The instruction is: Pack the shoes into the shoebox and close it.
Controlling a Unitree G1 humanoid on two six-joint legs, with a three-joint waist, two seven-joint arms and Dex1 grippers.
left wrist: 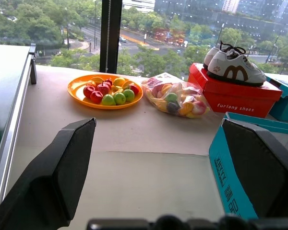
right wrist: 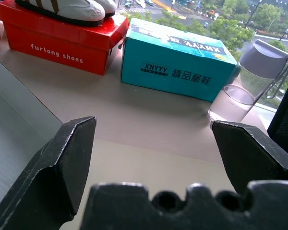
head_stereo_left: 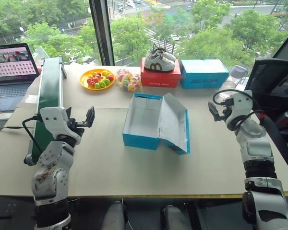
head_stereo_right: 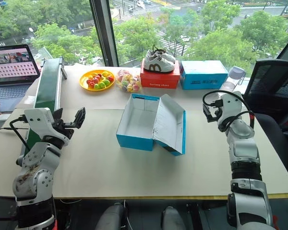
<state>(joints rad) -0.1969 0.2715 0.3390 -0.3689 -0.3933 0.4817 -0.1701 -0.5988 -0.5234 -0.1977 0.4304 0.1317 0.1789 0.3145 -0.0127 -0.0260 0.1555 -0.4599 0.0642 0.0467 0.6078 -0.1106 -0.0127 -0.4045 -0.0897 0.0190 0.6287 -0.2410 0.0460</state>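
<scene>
- Laptop point(head_stereo_left: 12, 72) at far left, cut off by the frame edge.
- Left gripper point(head_stereo_left: 81, 122) above the table point(head_stereo_left: 105, 163), fingers point(left wrist: 62, 163) wide apart, empty.
- Shoebox point(head_stereo_left: 156, 122) mid-table, open, white inside, lid lettering hidden.
- Right gripper point(head_stereo_left: 216, 108) fingers spread, empty.
- Clear bottle point(right wrist: 249, 81) partly hidden.

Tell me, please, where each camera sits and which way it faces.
Left and right eye views: on the head, looking forward and down over both arms at the open bright blue cardboard shoebox on the table.
Left wrist view: along the open left gripper, toward the orange plate of fruit.
Right wrist view: along the open right gripper, toward the closed blue box.
Both wrist views share the red box bearing white sneakers.
</scene>
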